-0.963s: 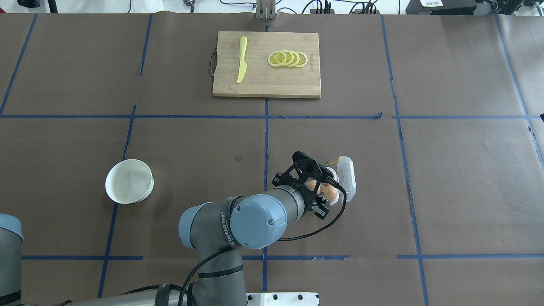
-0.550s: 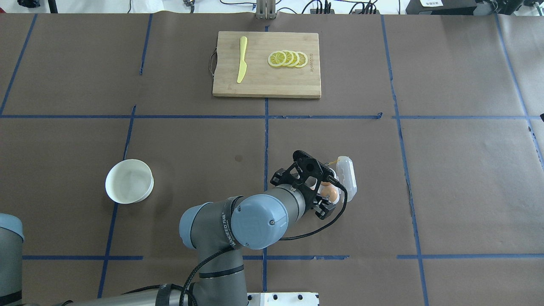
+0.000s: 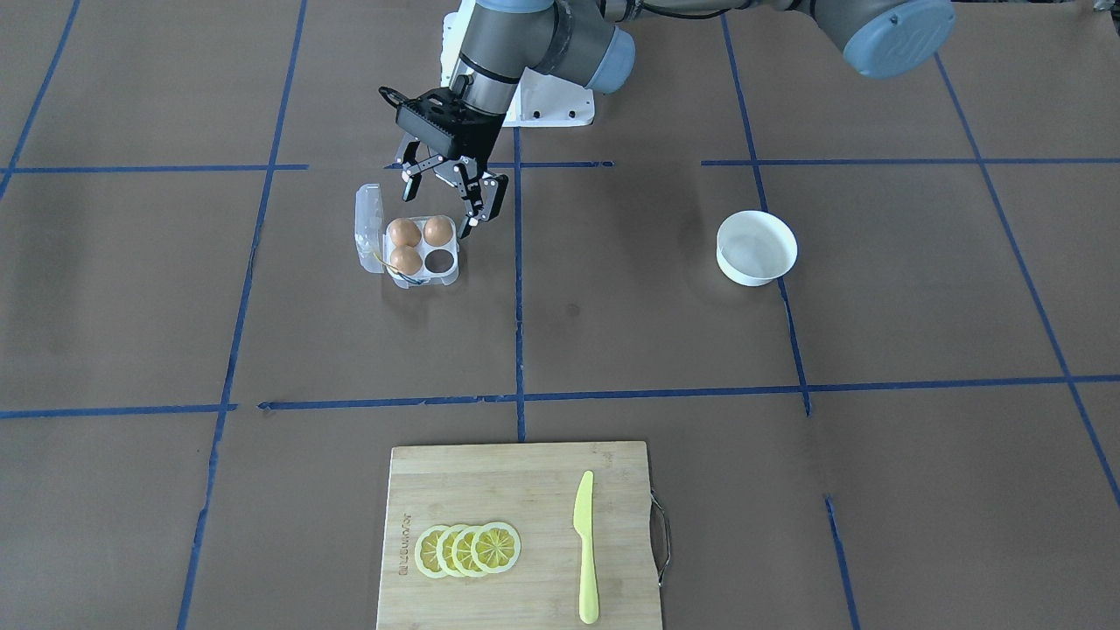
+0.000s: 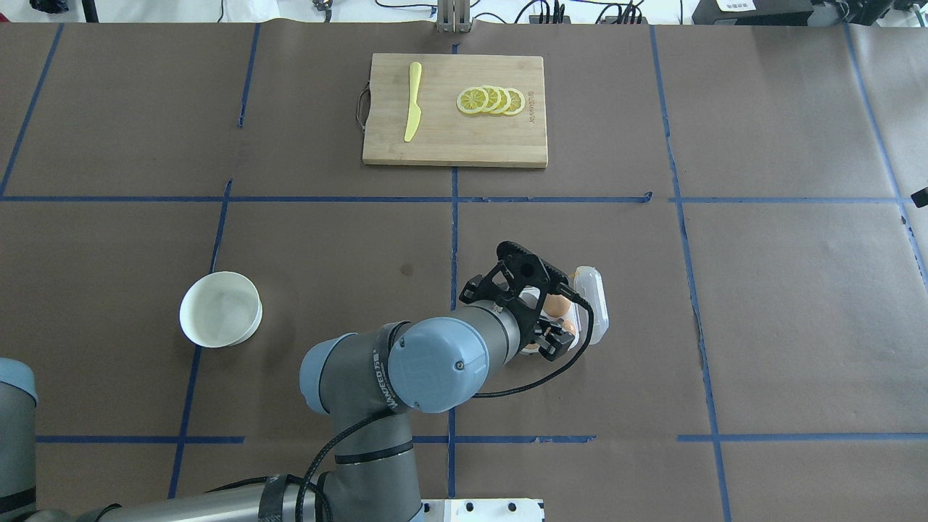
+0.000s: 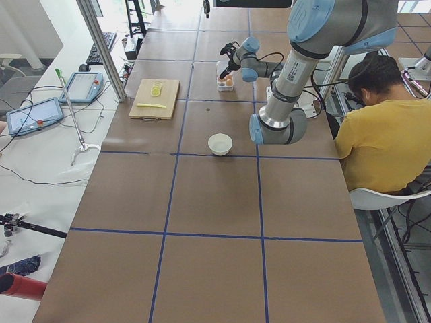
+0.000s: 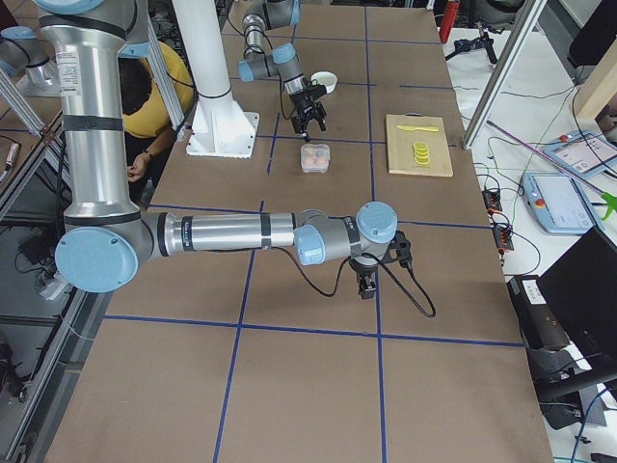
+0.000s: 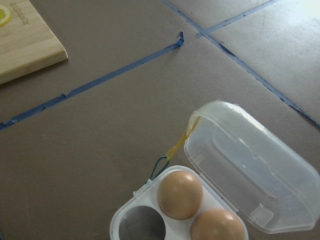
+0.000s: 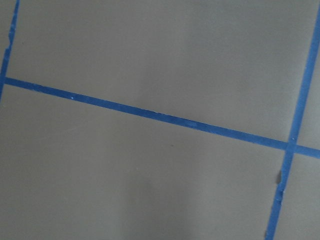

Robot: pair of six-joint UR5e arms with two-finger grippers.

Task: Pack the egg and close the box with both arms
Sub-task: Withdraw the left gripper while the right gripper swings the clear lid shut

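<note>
Little here can be read. The grey tubular left arm (image 4: 493, 339) wears a black band (image 4: 382, 377) with white capital letters running along it. They look like "VANFEED", though I would not swear to the first letter. The pale bamboo cutting board (image 4: 449, 141) carries a small engraved brand mark (image 4: 531, 106) near one edge, too fine to make out.

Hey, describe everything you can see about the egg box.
The egg box is a small clear plastic four-cell case resting flat on the brown paper table. Its hinged lid is open to one side, with a thin yellow loop at the hinge end. Three brown eggs fill cells; one cell is empty. The open left gripper hovers above, apparently not touching.
</note>
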